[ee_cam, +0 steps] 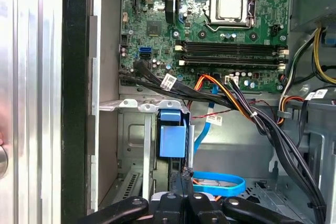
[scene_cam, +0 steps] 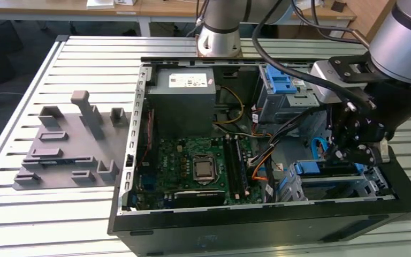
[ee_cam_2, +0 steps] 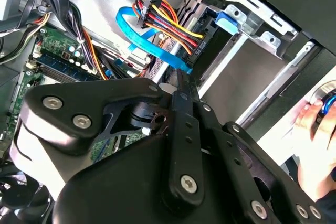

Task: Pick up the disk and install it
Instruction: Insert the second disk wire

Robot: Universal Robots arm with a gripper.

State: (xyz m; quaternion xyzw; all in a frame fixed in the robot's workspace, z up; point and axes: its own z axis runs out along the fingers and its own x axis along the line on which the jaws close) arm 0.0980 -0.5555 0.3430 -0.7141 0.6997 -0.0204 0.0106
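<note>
The disk [scene_cam: 318,170] sits on edge in the drive bay at the case's front corner, on the exterior view's right, its blue plastic rail facing up. In the first wrist view the blue rail of the disk [ee_cam: 172,139] lies inside the silver bay frame. My gripper [scene_cam: 348,159] hangs straight over that bay. Its two narrow fingers are shut together into one point, and the gripper [ee_cam: 181,181] rests at the disk's edge. In the second wrist view the gripper [ee_cam_2: 181,80] ends beside the disk [ee_cam_2: 229,20]. Nothing shows between the fingers.
A blue flat cable [ee_cam: 220,183] loops right beside the fingertips, with a bundle of coloured power wires [ee_cam_2: 163,24] close by. The motherboard [scene_cam: 198,166], grey power supply [scene_cam: 184,101] and upper silver cage with a blue latch [scene_cam: 286,85] occupy the case. A person's hand [ee_cam_2: 315,129] is outside the case wall.
</note>
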